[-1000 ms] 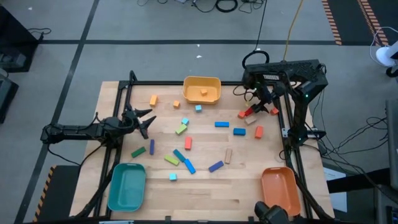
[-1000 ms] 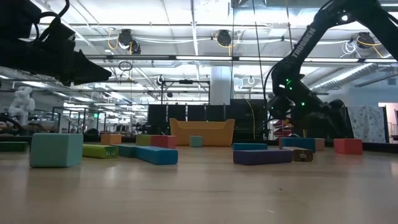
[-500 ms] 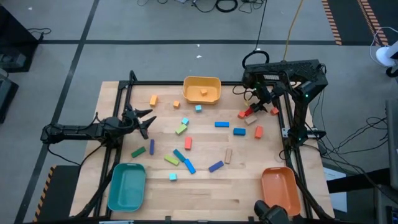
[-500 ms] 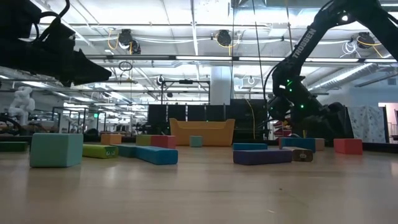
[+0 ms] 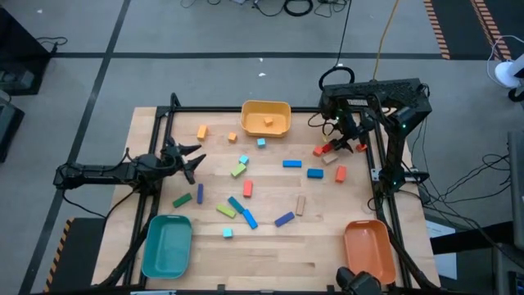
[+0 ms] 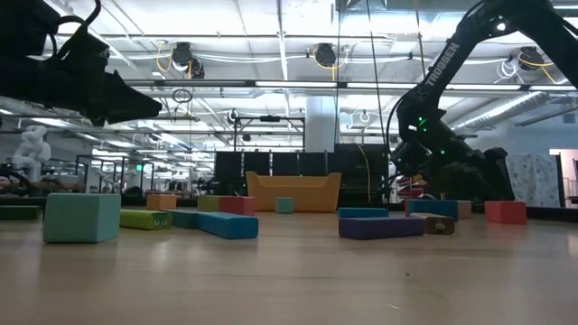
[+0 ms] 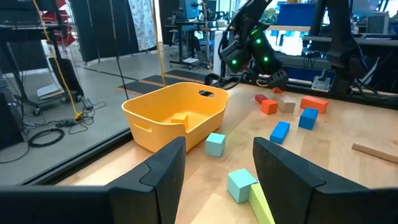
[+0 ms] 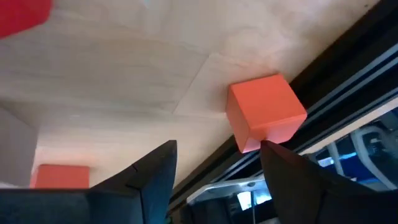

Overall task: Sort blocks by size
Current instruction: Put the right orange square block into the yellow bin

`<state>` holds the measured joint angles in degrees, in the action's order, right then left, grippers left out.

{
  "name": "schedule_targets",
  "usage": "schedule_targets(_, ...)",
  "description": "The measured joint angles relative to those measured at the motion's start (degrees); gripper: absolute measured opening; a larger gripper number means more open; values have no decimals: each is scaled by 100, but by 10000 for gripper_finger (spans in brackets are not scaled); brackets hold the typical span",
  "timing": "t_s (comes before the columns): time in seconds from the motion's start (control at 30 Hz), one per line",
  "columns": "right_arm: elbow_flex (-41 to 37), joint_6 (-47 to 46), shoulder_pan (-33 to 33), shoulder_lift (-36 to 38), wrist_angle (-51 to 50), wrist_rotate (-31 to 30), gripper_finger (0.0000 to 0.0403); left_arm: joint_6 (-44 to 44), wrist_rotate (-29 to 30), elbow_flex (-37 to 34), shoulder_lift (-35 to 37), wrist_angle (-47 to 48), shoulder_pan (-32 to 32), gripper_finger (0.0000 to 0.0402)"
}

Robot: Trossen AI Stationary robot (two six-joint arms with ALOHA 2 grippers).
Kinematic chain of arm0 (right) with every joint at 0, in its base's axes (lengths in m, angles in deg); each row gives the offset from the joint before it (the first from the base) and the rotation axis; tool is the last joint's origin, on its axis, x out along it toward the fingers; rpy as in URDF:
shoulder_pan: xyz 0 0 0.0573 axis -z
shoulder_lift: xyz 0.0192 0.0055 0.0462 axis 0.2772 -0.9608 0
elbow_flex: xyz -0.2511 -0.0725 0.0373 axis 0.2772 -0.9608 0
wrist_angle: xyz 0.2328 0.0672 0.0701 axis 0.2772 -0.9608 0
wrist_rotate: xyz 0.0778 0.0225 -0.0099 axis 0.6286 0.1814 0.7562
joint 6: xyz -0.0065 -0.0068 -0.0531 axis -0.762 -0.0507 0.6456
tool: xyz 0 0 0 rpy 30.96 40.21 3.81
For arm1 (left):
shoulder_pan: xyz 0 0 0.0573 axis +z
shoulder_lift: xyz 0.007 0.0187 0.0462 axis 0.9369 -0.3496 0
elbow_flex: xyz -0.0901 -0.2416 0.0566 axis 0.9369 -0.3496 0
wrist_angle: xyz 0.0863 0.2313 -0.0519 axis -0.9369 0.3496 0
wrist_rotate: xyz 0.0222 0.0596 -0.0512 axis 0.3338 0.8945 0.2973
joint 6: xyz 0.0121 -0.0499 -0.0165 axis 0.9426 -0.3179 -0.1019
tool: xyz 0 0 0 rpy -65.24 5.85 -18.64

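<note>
— Since a second ago, what has shifted?

— Only the right gripper (image 5: 350, 141): it has edged a little toward the table's right rail, by the far right corner. Its fingers stand apart with nothing between them. Just ahead of them sits a small orange cube (image 8: 266, 118) with matte paint and crisp edges, right against the dark rail (image 8: 348, 93).

— And the left side?

— The left gripper (image 5: 190, 161) hovers over the left edge of the pale, fine-grained wooden table (image 5: 270, 254), jaws parted and empty.

— Where are the blocks?

— Spread across the middle. A long blue bar (image 5: 248, 217) lies on a diagonal, a tan bar (image 5: 300, 204) runs nearly front to back, a purple bar (image 5: 200, 192) likewise. Near the right gripper lies a red piece (image 5: 325, 148), probably a short brick, though the arm partly covers it.

— Anything sorted?

— One orange cube (image 5: 268, 123) sits in the glossy yellow tray (image 5: 249, 109) at the far edge. The teal tray (image 5: 167, 244) and orange tray (image 5: 366, 248) stand at the near corners.
</note>
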<state>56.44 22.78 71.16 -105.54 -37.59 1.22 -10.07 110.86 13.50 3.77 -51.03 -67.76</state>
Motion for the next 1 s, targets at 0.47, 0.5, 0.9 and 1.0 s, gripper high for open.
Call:
schedule_targets(0.47, 267, 393, -164, 2, 71, 63, 219, 0, 0, 1, 0, -4, 0, 191)
schedule_targets(0.5, 365, 420, -204, 2, 80, 80, 219, 0, 0, 1, 0, -4, 0, 191)
schedule_targets(0.9, 1674, 499, -890, 2, -32, 93, 219, -2, 0, 0, 0, -11, 0, 191)
schedule_targets(1.0, 1730, 344, -891, 4, -335, 91, 219, -4, 0, 2, 0, -12, 0, 191)
